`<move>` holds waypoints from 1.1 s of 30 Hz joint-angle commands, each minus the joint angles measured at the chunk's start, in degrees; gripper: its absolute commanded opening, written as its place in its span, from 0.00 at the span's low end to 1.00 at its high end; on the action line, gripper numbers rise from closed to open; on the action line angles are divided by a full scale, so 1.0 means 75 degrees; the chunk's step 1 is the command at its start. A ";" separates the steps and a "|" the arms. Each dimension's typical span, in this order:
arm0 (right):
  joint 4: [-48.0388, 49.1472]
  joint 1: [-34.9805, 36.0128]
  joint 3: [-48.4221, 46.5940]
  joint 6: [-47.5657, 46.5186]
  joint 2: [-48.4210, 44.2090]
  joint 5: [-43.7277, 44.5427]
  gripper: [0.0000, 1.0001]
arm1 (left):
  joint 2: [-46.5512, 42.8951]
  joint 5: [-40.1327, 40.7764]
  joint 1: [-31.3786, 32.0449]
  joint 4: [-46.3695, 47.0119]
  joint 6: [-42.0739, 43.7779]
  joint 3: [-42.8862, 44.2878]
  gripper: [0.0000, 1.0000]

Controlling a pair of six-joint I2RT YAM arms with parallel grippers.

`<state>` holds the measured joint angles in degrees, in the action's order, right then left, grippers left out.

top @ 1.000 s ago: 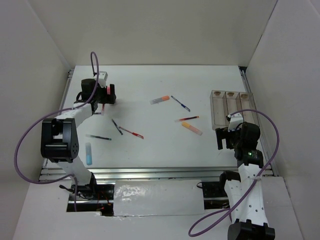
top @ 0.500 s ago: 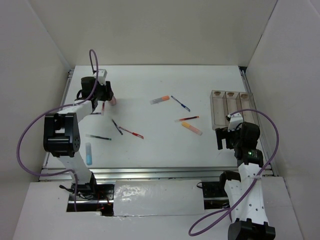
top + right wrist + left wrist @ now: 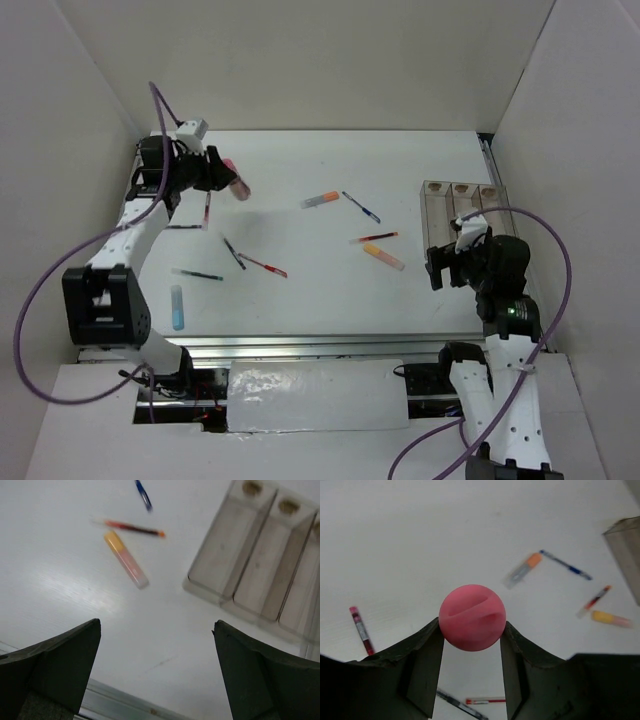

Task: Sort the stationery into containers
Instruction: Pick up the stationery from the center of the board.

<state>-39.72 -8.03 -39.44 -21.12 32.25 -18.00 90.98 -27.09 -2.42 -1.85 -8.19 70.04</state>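
Well, I am only at the start. My left gripper (image 3: 472, 629) is clamped on the pink-capped tube (image 3: 237, 184), its round cap facing my wrist camera. I hold it up over the far left of the table (image 3: 300, 300), well apart from the bins (image 3: 449, 205) at the far right. My right gripper (image 3: 156, 665) hovers near those bins, fingers spread wide with nothing between them.

All three compartments look empty in the top and right wrist views, save a small brown round mark at the far end of each, so I judge nothing sorted yet.

Lying loose are:
- an orange-capped marker (image 3: 320, 199) and a blue pen (image 3: 361, 207) near the middle
- a red pen (image 3: 375, 238) and a yellow-pink marker (image 3: 384, 257) nearer the bins
- a second red pen (image 3: 264, 265) and a dark pen (image 3: 234, 253) close together
- another dark pen (image 3: 197, 274)
- a light-blue marker (image 3: 177, 307) at the near left
- a reddish pen (image 3: 206, 210) just below my left gripper

One item in hand, then, with the table's width to cross.
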 commanded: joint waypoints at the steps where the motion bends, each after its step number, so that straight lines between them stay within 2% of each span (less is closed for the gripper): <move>1: -0.0234 0.0238 -0.1675 0.0507 0.0316 -0.1932 1.00 | -0.1862 -0.1623 0.0239 -0.0069 -0.1040 0.0049 0.01; 3: -0.0282 0.0437 -0.2566 0.1113 0.0796 -0.2961 1.00 | -0.2621 -0.1824 0.0637 -0.0094 -0.1544 -0.0221 0.01; 5: -0.0130 0.1022 -0.3457 0.1804 0.1356 -0.3329 1.00 | -0.3255 -0.2012 0.0977 0.0034 -0.2081 -0.0466 0.01; 7: 0.0162 0.1875 -0.4020 0.2124 0.1745 -0.3459 1.00 | -0.3505 -0.2118 0.1339 0.0059 -0.2353 -0.0479 0.00; 10: 0.0690 0.2207 -0.5178 0.2804 0.2425 -0.3950 1.00 | -0.3751 -0.2655 0.1435 0.0443 -0.3252 -0.0525 0.00; 13: 0.0831 0.2523 -0.5941 0.3343 0.3175 -0.4162 1.00 | -0.3845 -0.2926 0.1482 0.0410 -0.3454 -0.0491 0.00; 23: 0.0621 0.4713 -0.6249 0.2407 0.4511 -0.2922 1.00 | -0.3412 -0.3547 0.2103 0.0491 -0.3642 -0.0491 0.00; 33: 0.0738 0.5522 -0.7198 0.2653 0.6176 -0.2897 1.00 | -0.2979 -0.3735 0.2431 0.1054 -0.4158 -0.0526 0.00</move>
<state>-35.38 31.29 -89.67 -1.50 77.30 -40.12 68.42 -52.82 15.18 0.34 -36.47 65.84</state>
